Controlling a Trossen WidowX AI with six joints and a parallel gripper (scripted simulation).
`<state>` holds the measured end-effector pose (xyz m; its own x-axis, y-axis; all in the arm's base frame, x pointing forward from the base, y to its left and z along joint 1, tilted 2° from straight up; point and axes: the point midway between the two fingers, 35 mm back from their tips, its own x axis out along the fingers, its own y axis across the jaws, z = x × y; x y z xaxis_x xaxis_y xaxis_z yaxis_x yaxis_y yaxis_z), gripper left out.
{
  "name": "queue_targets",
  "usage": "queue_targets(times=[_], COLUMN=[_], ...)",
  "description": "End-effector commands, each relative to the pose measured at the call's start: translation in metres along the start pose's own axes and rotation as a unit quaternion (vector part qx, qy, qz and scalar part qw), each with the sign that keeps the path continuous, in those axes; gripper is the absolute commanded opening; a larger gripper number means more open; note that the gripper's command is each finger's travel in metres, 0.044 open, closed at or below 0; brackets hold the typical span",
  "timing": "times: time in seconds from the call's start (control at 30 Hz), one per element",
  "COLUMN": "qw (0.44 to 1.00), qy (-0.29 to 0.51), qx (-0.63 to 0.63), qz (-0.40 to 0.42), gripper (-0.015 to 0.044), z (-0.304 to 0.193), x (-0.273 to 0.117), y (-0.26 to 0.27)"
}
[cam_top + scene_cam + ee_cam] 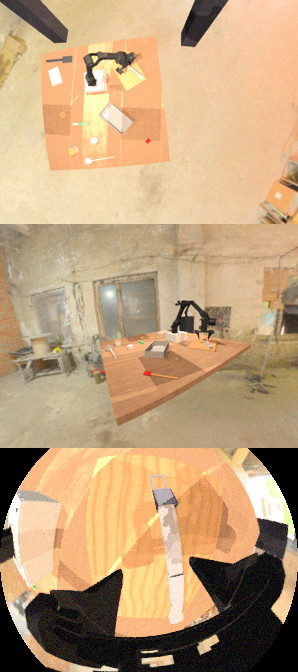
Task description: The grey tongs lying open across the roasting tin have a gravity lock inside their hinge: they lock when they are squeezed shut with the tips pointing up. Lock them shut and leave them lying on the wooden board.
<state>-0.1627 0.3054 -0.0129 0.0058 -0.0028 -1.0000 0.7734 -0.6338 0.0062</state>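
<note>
The grey tongs (136, 72) (208, 344) (171, 543) lie flat on the wooden board (126, 83) (195, 345) (107, 523). Their hinge end, with a wire loop, is at the top of the wrist view. Only one arm shows, broad side up, with no gap beside it; the other is hidden, apparently beneath it. My gripper (203, 338) (156, 565) is open and empty, a little above the board. Its fingers stand apart on either side of the tongs in the wrist view, touching nothing that I can see. The roasting tin (111, 125) (154, 353) holds no tongs.
The white base block (96, 89) (173, 337) stands left of the board in the top view. A red-headed brush (148, 141) (147, 373) lies beyond the tin. A green-handled tool (83, 123), a white pot (94, 140), a jar (71, 151) and a ladle (88, 161) are farther off.
</note>
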Motion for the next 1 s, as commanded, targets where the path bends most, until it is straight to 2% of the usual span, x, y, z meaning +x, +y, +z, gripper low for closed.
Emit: queue_targets(times=[0.0, 0.27, 0.47, 0.7, 0.97], qw=[1.0, 1.0, 1.0, 1.0, 1.0], qy=[0.0, -0.006, -0.006, -0.006, -0.006], qx=[-0.004, -0.006, -0.007, -0.015, -0.015], qz=[-0.003, -0.003, -0.003, -0.009, -0.009], gripper=[0.044, 0.044, 0.044, 0.044, 0.044], z=[0.03, 0.138, 0.14, 0.138, 0.138], x=[-0.018, -0.078, -0.081, -0.13, -0.13], y=[-0.001, 0.036, 0.037, 0.036, 0.036])
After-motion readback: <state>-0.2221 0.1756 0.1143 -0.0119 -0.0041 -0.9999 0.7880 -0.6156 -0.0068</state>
